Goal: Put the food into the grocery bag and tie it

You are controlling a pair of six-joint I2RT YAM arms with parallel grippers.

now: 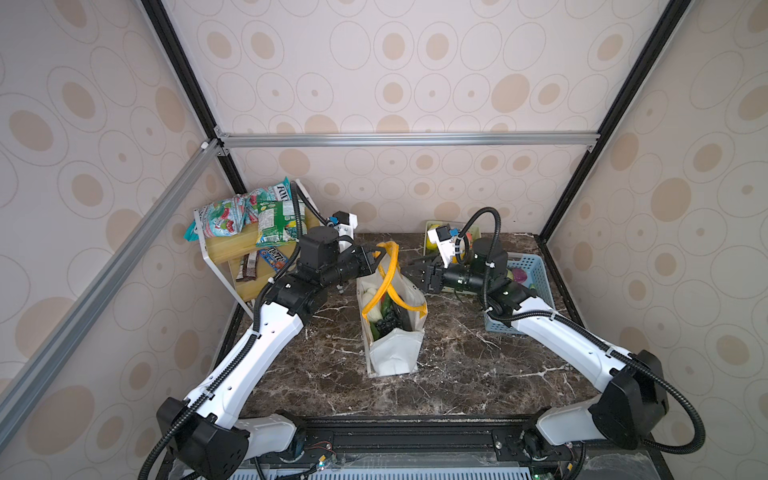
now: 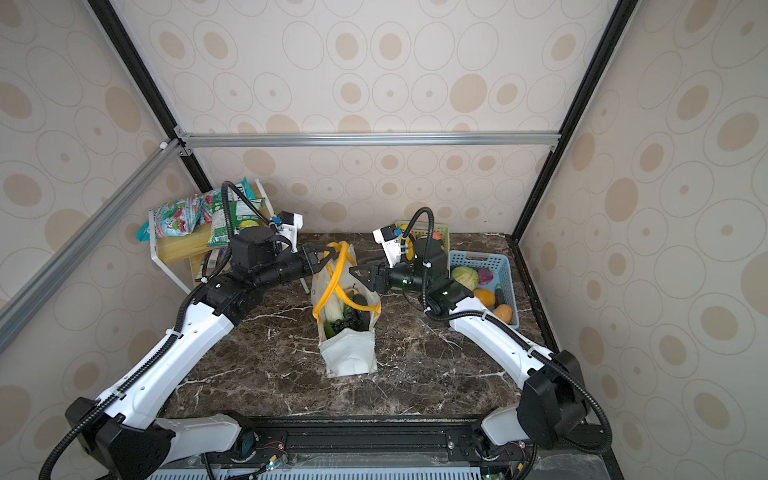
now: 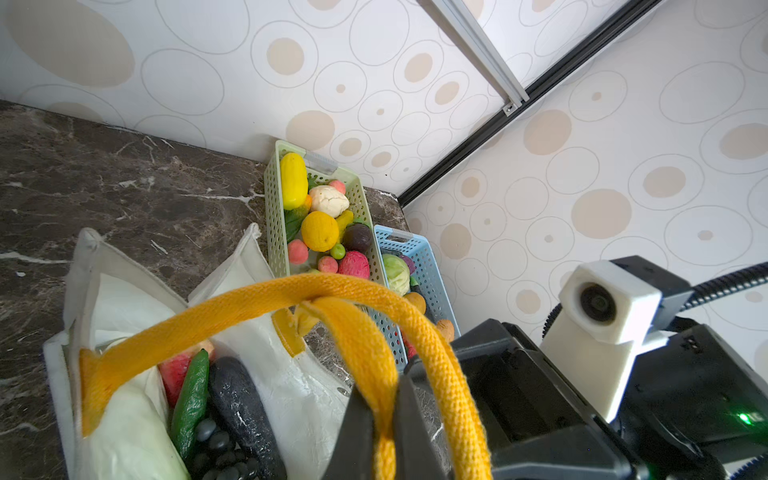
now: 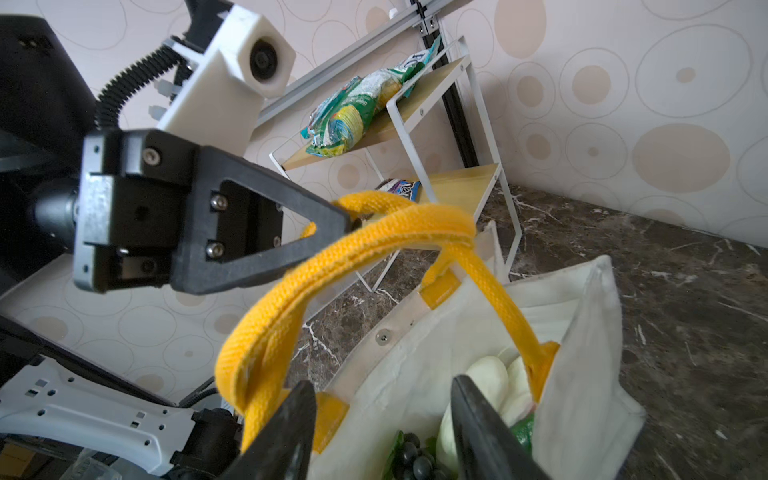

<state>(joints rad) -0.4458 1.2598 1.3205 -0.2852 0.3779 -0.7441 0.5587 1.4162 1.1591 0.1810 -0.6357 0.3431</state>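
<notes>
At the middle of the counter (image 1: 478, 374) the grocery bag (image 1: 395, 353) stands upright with food (image 1: 384, 318) inside. Its yellow handles (image 1: 390, 270) cross above the open mouth. The left gripper (image 3: 380, 388) is clamped on one handle strap. The right gripper (image 4: 382, 390) hangs beside the bag's rim, jaws apart, holding nothing. More food fills the green basket (image 3: 272, 208) and the blue basket (image 3: 432, 268).

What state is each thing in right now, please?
grocery bag: upright, mouth open, food inside.
yellow handles: crossed above the mouth.
left gripper: shut on one handle.
right gripper: open, holding nothing.
green basket: holds fruit.
blue basket: holds vegetables.
</notes>
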